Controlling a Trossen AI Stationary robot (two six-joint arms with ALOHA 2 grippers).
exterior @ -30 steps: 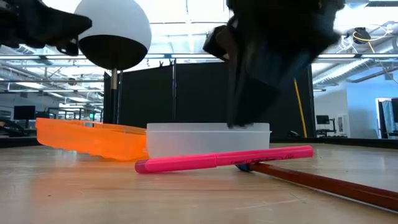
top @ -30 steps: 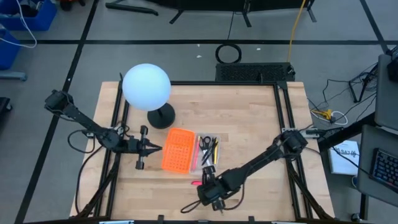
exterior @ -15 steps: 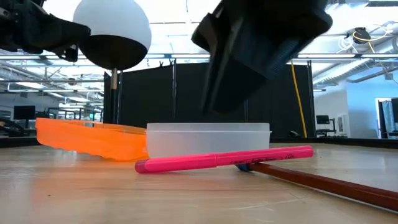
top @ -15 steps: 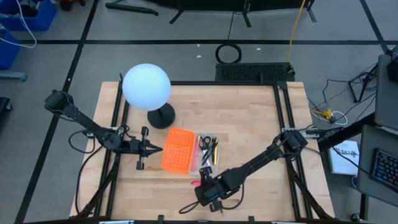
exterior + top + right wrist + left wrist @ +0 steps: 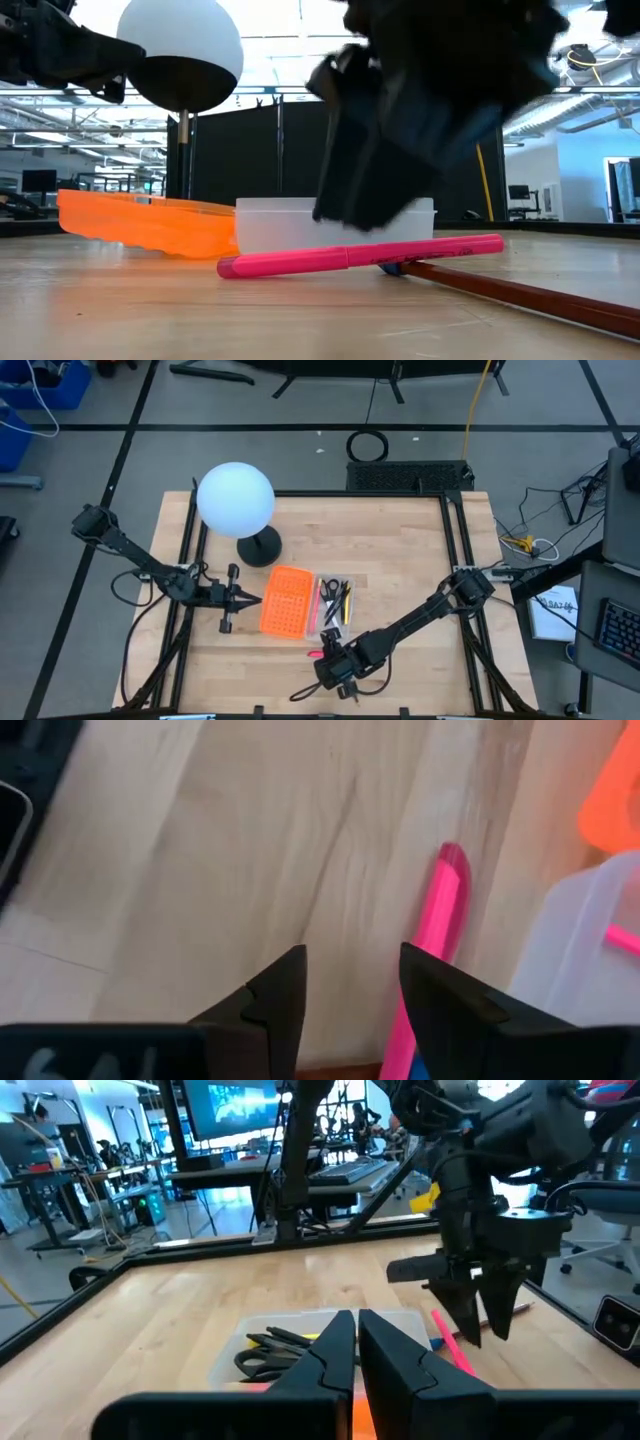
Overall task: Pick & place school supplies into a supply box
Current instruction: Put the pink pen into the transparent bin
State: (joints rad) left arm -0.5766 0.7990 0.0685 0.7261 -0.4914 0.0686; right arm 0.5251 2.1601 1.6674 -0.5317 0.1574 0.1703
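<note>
The supply box is a clear tray (image 5: 335,603) joined to an orange gridded panel (image 5: 285,602), lying flat at mid-table. Black-handled scissors (image 5: 262,1363) and several pens lie in the tray. A pink pen (image 5: 360,256) lies on the wood just in front of the tray, across a red-brown pencil (image 5: 520,290). My right gripper (image 5: 352,985) hovers open low over the table, with the pink pen (image 5: 430,950) just outside one finger. My left gripper (image 5: 255,598) is shut, raised beside the orange panel's left edge and pointing at the tray (image 5: 300,1342).
A white globe lamp (image 5: 235,500) on a black round base (image 5: 258,546) stands at the far left, behind the orange panel. Bare wood lies along the near edge and on the table's right half. Black frame rails (image 5: 462,550) line the table's sides.
My right gripper has stayed in about the same place by the pink pen, and its fingers stand wider apart now. The pink pen and the pencil have stayed where they were.
</note>
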